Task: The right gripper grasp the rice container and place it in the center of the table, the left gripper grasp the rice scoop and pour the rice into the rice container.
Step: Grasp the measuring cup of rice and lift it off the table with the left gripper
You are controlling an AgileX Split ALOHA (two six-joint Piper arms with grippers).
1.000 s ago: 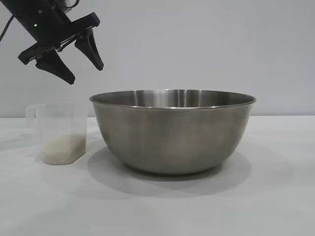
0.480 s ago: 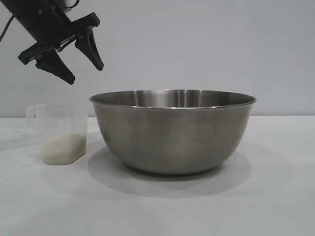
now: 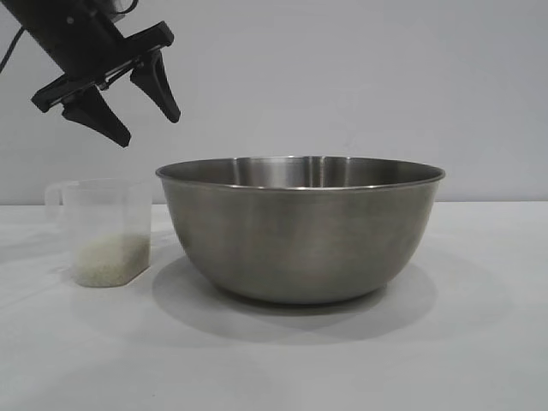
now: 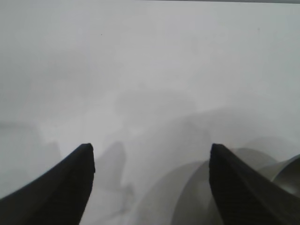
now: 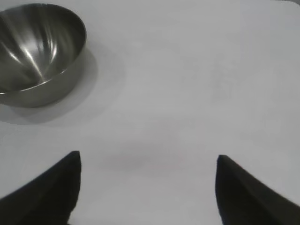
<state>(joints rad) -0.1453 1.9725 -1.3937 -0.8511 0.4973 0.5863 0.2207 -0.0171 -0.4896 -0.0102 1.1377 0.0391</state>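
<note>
The rice container [image 3: 301, 229], a large steel bowl, stands upright in the middle of the white table [image 3: 479, 342]; the right wrist view shows the rice container [image 5: 37, 51] empty. Just left of it sits the rice scoop [image 3: 103, 231], a clear plastic cup with a loop handle, holding off-white rice [image 3: 110, 259] in its bottom third. My left gripper [image 3: 147, 127] hangs open in the air above the scoop, touching nothing. In its own view the left gripper [image 4: 151, 147] is empty. My right gripper [image 5: 149, 157] stands open over bare table, well away from the bowl.
A plain pale wall [image 3: 360, 77] closes the scene behind the table. In the left wrist view a grey curved rim [image 4: 286, 171] shows beside one finger.
</note>
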